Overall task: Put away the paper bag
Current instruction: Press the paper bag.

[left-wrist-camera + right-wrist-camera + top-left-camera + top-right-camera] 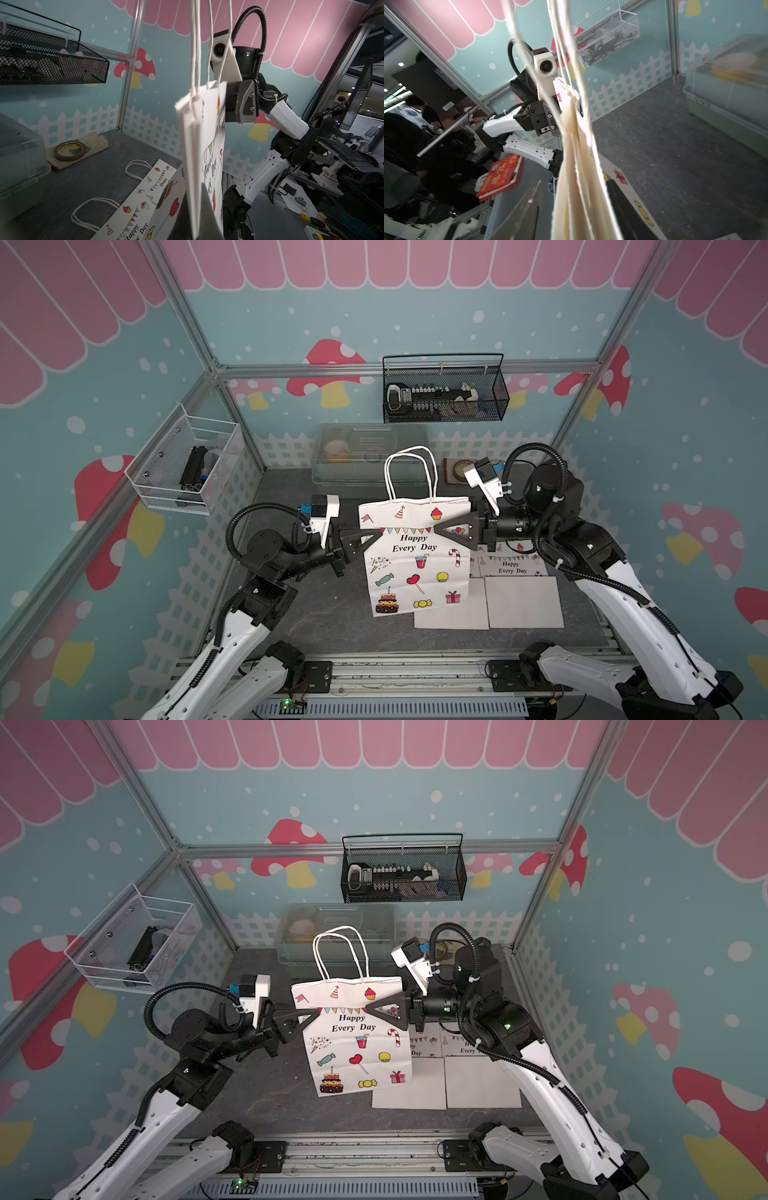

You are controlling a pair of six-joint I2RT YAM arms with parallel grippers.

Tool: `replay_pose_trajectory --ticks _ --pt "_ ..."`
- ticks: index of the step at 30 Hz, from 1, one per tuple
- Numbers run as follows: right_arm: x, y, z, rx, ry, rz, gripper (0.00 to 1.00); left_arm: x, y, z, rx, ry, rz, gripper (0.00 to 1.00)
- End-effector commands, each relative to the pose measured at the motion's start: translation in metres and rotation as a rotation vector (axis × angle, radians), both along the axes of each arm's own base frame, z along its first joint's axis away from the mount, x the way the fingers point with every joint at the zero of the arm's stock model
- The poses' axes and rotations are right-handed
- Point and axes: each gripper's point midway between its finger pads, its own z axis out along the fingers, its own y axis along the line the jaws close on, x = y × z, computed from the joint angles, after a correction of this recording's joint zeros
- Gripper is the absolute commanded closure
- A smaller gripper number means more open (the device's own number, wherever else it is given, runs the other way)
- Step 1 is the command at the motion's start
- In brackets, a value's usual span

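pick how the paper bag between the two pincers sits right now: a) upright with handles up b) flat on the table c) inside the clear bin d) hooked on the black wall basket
a: the paper bag stands upright with its handles up, the left pincer at one side edge and the right pincer at the other, while the flat bags lie beside it.

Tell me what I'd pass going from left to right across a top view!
white wire basket → left arm → paper bag → right arm
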Motion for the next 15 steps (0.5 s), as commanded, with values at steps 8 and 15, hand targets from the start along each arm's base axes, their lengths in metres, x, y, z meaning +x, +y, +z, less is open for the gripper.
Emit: replay_pose_trajectory --ticks 8,15 --pt "0.004 -0.008 0.001 0.012 -0.052 -0.085 0.65 0.016 0.006 0.000 -0.019 0.026 0.062 1.00" --pt "0.009 -0.010 0.000 0.016 -0.082 -0.123 0.92 0.019 0.001 -0.006 -0.006 0.057 0.036 0.99"
